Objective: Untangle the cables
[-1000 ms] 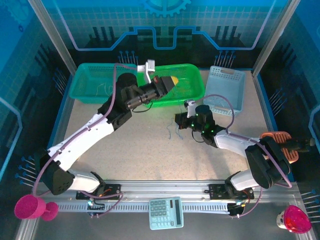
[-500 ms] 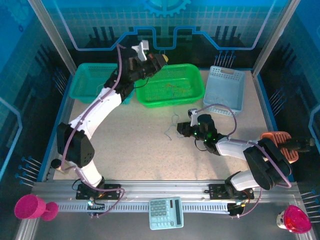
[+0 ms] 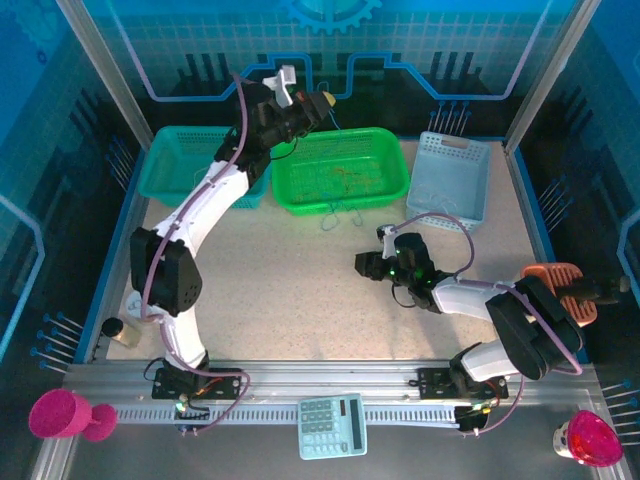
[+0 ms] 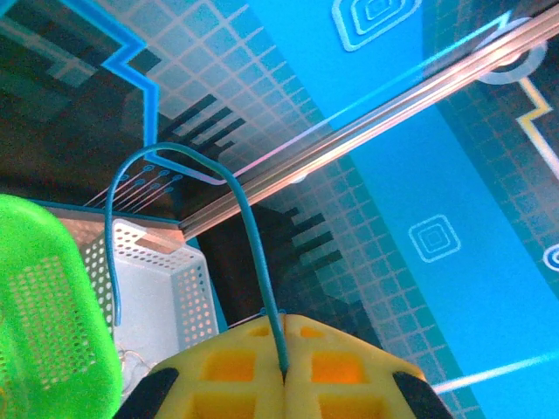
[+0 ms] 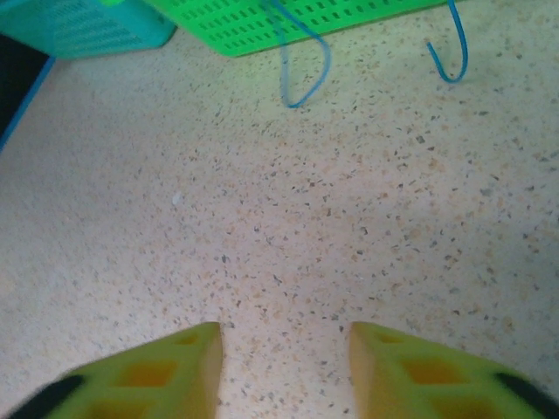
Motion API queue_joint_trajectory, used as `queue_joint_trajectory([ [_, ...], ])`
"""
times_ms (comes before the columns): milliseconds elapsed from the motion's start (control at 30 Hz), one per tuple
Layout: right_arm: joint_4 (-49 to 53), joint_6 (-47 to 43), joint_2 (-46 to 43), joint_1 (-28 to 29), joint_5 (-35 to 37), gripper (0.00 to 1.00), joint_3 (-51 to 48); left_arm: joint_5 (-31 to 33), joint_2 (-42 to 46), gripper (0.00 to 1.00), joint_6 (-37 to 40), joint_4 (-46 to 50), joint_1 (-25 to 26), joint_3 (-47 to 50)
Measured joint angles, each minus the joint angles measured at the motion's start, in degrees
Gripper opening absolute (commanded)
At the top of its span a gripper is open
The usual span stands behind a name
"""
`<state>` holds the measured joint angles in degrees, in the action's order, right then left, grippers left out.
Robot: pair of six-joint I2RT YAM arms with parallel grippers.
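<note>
**Inspector:** State of the left gripper (image 4: 284,371)?

**Assistant:** Held high above the bright green perforated plastic basket (image 3: 385,200), jaws pressed together on a thin blue cable (image 4: 234,188).

**Inspector:** Where does the cable run?

**Assistant:** Down over the basket's front rim, with its loops by the speckled tabletop (image 5: 288,218).

**Inspector:** And the right gripper (image 5: 284,336)?

**Assistant:** Low over the tabletop, jaws apart, holding nothing.

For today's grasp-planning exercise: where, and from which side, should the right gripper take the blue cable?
Probably the blue cable at its loop before the green basket, coming from the near side: it hangs free there, and the open right gripper faces it.
</note>
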<state>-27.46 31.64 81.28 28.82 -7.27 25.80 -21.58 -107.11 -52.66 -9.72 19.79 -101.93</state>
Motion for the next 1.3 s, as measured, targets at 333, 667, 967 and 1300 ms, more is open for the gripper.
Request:
queue_joint_trajectory([
  [333, 3.1, -4.4, 2.4, -0.4, 0.3, 0.73, 9.8, -3.9, -0.2, 0.00, -4.4, -1.0, 0.0, 0.0],
  [667, 3.5, -8.2, 10.1, -0.8, -0.6, 0.76, 17.1, -7.3, 4.8, 0.00, -8.4, -1.5, 3.8, -2.0],
  [967, 2.9, -9.0, 15.8, -2.2, -0.2, 0.74, 23.0, -8.1, 9.2, 0.00, -8.5, -1.0, 7.9, -6.0],
  [1300, 0.5, -6.6, 15.2, -2.8, -0.2, 0.74, 18.7, -7.0, 10.1, 0.00, -3.3, 4.7, 8.2, -10.6],
])
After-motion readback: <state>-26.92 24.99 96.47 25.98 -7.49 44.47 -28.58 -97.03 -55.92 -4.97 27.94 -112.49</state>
